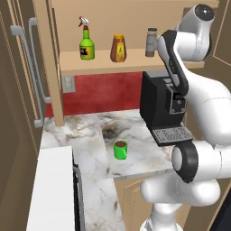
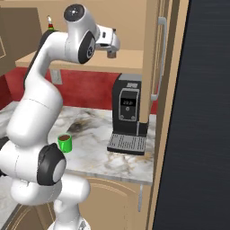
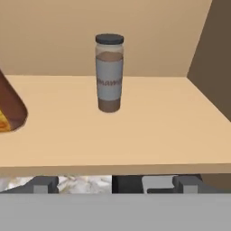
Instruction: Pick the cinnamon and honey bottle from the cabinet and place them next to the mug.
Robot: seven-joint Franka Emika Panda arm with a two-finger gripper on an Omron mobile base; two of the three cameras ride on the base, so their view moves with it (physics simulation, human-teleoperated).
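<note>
Cinnamon [image 3: 109,72]: upright on cabinet shelf [image 3: 135,135], straight ahead of tool, apart from it.
Tool [image 2: 111,50]: released, nothing held.
Honey [image 1: 118,48]: left of cinnamon, with a clear gap between.
Mug [image 1: 120,149]: on bench [image 1: 90,135] below.

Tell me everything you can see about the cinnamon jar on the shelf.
The cinnamon is a slim cylindrical jar with a dark cap, a grey label and brown powder visible above and below it; the body looks like clear glass or plastic. It stands upright on the cabinet shelf, right of the honey bottle and apart from it. Nothing else touches it.
</note>
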